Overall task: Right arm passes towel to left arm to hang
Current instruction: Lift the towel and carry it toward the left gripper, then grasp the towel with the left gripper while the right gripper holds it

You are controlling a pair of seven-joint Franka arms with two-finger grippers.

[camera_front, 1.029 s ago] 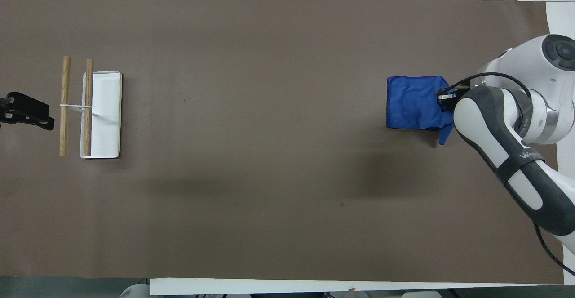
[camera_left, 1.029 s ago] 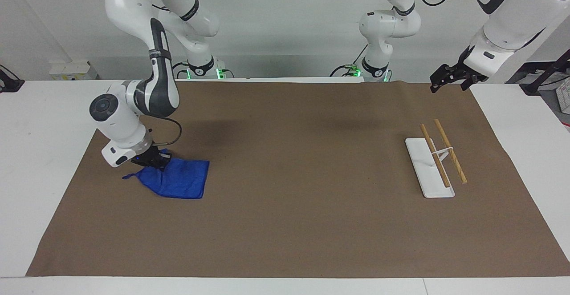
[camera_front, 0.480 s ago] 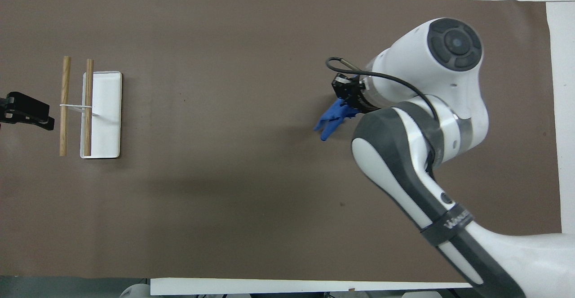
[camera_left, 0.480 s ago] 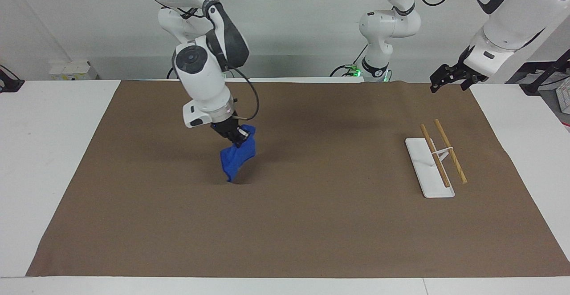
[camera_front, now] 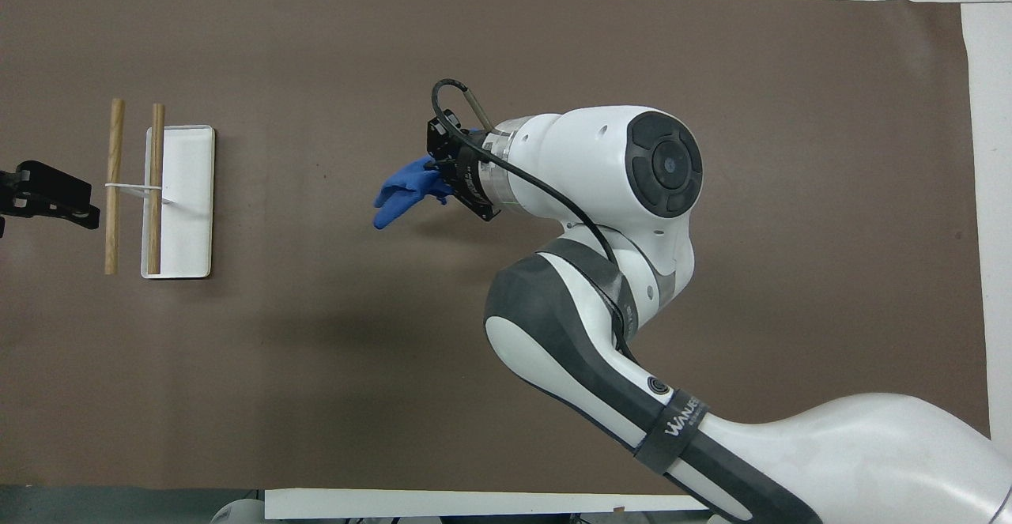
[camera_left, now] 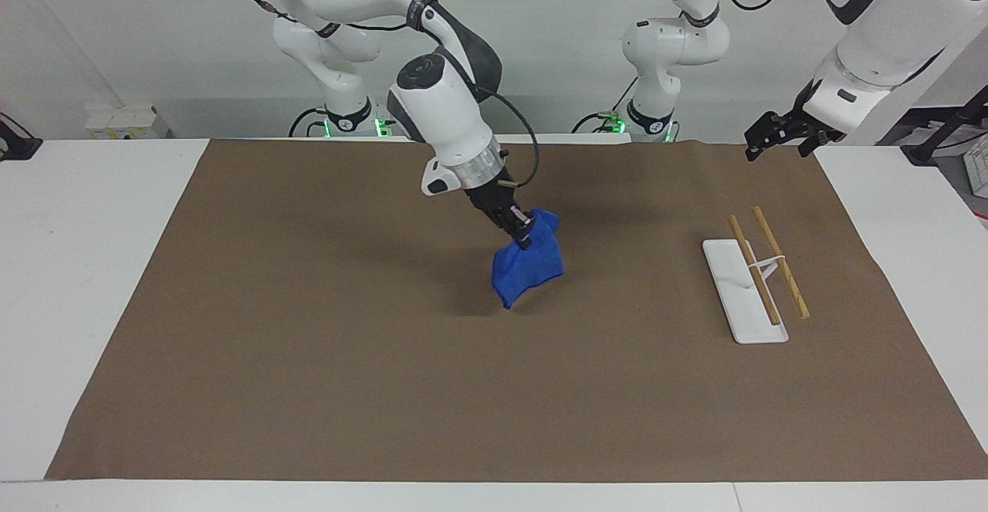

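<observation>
Cloth is what we deal with: the towel [camera_left: 529,265] hangs bunched and limp from the right gripper [camera_left: 519,233], which pinches it at its upper edge over the middle of the brown mat [camera_left: 386,388]. We judge it light and soft, floppy enough to swing and fold on itself, so a grip on a single thin layer could slip. For the handover we would have the left arm take a free upper corner or edge just beside the right gripper's pinch, where the fabric is pulled taut, not the dangling lower tip.

The left gripper [camera_left: 774,135] waits over the mat's edge at the left arm's end of the table; its fingers are fully open. The rack [camera_left: 760,269] stands near it, two wooden bars above a white base tray [camera_left: 733,296]. Nothing lies in that tray, and nothing hangs on the bars.
</observation>
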